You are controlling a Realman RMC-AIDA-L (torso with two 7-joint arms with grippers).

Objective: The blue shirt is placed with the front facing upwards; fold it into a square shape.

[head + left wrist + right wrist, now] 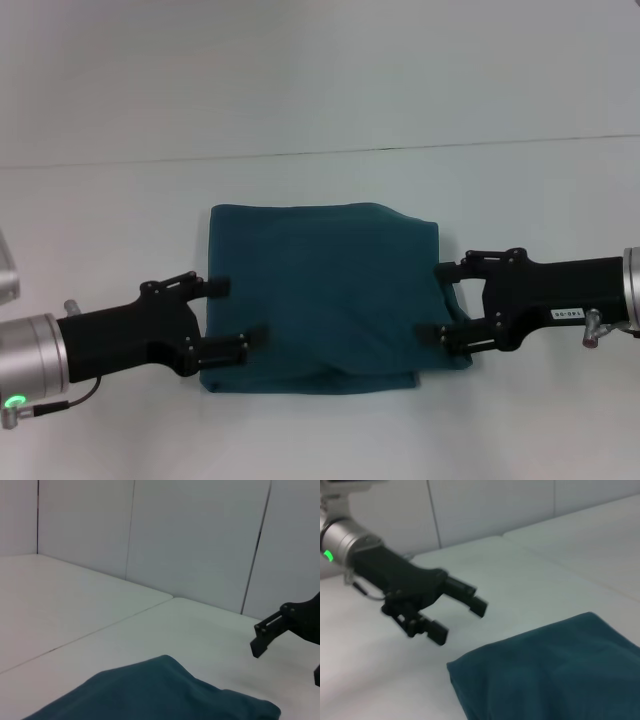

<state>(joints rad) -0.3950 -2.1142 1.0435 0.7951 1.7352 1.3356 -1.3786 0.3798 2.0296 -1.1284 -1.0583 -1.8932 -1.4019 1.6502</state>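
Worktop (320,100) fills my whole view, plain white and matte, with a thin seam line running across behind the cloth and pale wall panels beyond it. Nearest me, the left gripper (236,312) sits low at the blue shirt's (325,295) left edge, its black fingers spread apart, tips at or just over the hem. The right gripper (437,300) mirrors it at the right edge, fingers likewise apart, tips above the fabric; neither one pinches cloth. Nothing else stands between them. The shirt lies central, folded into a roughly square, slightly wider-than-deep bundle, its longer side running left to right. It is soft teal cotton, several layers thick, with a diagonal crease and rounded, puffy corners; no lettering shows.
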